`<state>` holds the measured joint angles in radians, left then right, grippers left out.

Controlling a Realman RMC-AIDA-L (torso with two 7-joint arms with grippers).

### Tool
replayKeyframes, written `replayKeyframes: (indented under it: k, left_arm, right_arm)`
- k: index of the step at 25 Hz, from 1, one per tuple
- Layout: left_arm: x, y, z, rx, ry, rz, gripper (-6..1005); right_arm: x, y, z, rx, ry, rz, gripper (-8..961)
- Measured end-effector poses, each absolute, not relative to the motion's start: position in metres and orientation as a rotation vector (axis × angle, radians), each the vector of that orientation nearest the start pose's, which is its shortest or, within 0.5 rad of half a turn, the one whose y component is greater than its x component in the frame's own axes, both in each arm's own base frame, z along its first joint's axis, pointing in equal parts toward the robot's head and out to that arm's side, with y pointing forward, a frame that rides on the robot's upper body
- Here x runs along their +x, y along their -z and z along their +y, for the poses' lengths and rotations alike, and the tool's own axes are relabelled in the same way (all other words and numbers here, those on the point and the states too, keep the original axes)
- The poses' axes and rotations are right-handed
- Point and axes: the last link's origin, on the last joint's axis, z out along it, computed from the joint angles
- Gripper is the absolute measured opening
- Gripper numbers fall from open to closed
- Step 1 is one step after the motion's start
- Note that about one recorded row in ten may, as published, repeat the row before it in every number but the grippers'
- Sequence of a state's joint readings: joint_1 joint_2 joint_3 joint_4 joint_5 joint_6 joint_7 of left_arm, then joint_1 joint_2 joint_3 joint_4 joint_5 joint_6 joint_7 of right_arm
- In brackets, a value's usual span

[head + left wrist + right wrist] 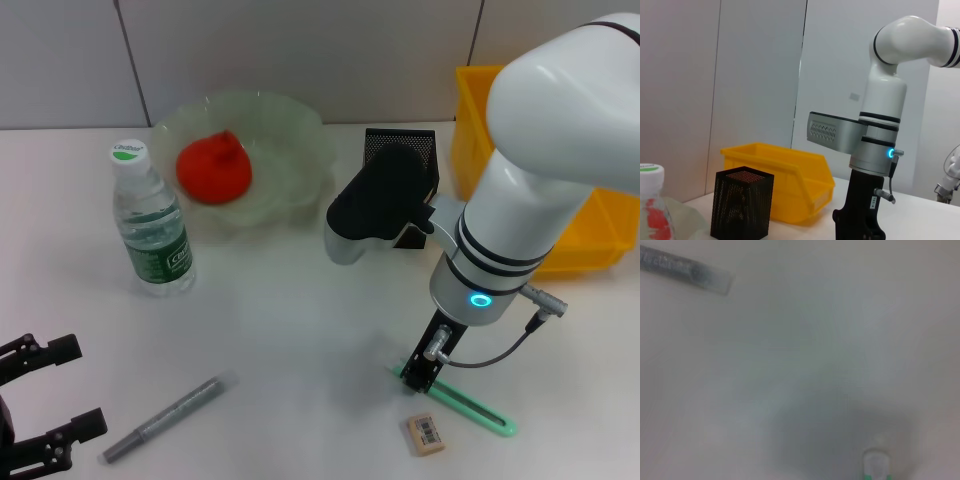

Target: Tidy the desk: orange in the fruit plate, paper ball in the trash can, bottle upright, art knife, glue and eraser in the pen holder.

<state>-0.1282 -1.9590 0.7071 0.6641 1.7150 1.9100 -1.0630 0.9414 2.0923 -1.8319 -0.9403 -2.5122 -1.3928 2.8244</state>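
Note:
The orange (213, 167) lies in the glass fruit plate (300, 140) at the back. The water bottle (150, 225) stands upright to its left. The black mesh pen holder (405, 150) stands behind my right wrist and is partly hidden; it also shows in the left wrist view (742, 207). My right gripper (420, 372) is down at the far end of the green art knife (470, 405), which lies flat on the table. The eraser (426, 434) lies just in front of the knife. The grey glue stick (165, 417) lies at the front left. My left gripper (50, 400) is open and empty at the front left corner. No paper ball is in view.
A yellow bin (590, 235) stands at the back right, next to the pen holder. The right wrist view shows the knife's end (876, 466) and the glue stick (687, 270) on the white table.

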Motion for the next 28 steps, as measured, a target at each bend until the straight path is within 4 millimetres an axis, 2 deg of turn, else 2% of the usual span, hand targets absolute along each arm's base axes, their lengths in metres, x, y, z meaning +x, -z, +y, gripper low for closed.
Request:
replayKeyframes:
  k: [5,8,11,12,13,17,20,22,28]
  left_arm:
    - [-0.335,-0.069,0.202,-2.568,0.921,-0.425,811]
    - [-0.336,-0.069,0.202,-2.564,0.916,-0.431,811]
    - [-0.336,-0.069,0.202,-2.564,0.916,-0.43,811]
    - [-0.336,-0.069,0.202,-2.563,0.917,-0.431,811]
    - [-0.336,-0.069,0.202,-2.561,0.919,-0.432,811]
    - [-0.336,-0.068,0.202,-2.558,0.921,-0.432,811]
    - [-0.336,-0.068,0.202,-2.558,0.921,-0.432,811]
    - [-0.336,-0.068,0.202,-2.543,0.929,-0.435,811]
    - [-0.336,-0.069,0.201,-2.521,0.936,-0.442,811]
  right_arm:
    - [0.133,0.098,0.355,-2.647,0.862,0.771,168]
    - [0.125,0.091,0.355,-2.656,0.827,0.752,169]
    - [0.112,0.073,0.359,-2.652,0.731,0.729,169]
    - [0.1,0.053,0.366,-2.622,0.632,0.694,169]
    - [0.1,0.053,0.366,-2.622,0.632,0.694,170]
    - [0.079,0.017,0.378,-2.562,0.428,0.623,171]
    - [0.07,-0.003,0.386,-2.518,0.277,0.576,171]
    - [0.069,-0.014,0.394,-2.466,0.159,0.524,172]
    - [0.077,-0.018,0.406,-2.375,0.017,0.444,170]
